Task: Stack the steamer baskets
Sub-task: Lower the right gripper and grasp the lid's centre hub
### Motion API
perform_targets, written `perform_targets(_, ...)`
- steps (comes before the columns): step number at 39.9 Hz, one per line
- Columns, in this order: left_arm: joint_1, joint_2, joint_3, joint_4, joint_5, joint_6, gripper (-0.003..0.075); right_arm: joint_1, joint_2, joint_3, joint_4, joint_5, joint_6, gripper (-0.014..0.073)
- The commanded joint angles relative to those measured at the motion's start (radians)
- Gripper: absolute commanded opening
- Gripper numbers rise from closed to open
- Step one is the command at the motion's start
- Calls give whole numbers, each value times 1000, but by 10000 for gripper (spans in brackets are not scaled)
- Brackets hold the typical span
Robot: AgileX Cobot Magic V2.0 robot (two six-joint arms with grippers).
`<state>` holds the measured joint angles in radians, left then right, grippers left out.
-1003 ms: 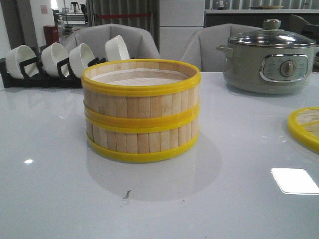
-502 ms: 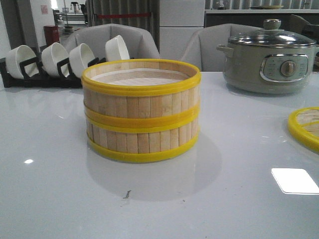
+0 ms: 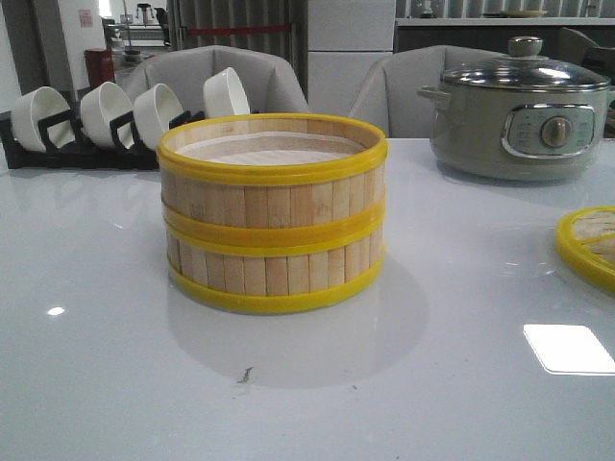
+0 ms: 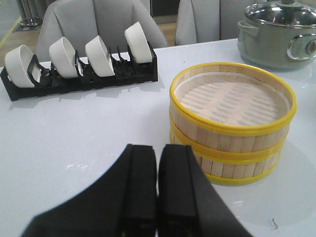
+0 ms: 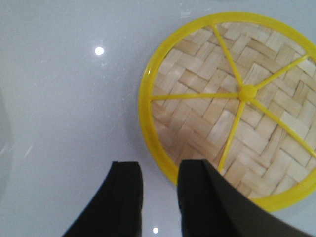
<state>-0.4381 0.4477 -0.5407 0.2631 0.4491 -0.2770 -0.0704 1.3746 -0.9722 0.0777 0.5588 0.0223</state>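
Two steamer baskets with pale slat walls and yellow rims stand one on top of the other in the middle of the white table; they also show in the left wrist view. My left gripper is shut and empty, above the table beside the stack and not touching it. My right gripper is open and empty above the table, its one finger over the rim of the flat woven lid. Neither gripper shows in the front view.
The lid's yellow rim lies at the table's right edge. A grey-green electric pot with a glass lid stands at the back right. A black rack of white bowls stands at the back left, also in the left wrist view.
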Motion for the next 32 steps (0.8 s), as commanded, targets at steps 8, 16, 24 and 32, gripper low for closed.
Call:
perform_targets(8, 1, 12, -29, 1, -77, -10, 95, -100, 232, -268, -15, 93, -4, 314)
perform_targets(16, 1, 12, -29, 1, -77, -10, 95, -149, 324, -336, -15, 104, -4, 314)
perform_targets(24, 1, 12, -29, 1, -77, -10, 95, -172, 375, -369, -15, 98, -4, 314)
perform_targets(32, 1, 12, -29, 1, -77, -10, 95, -183, 394, -369, -26, 41, -4, 314)
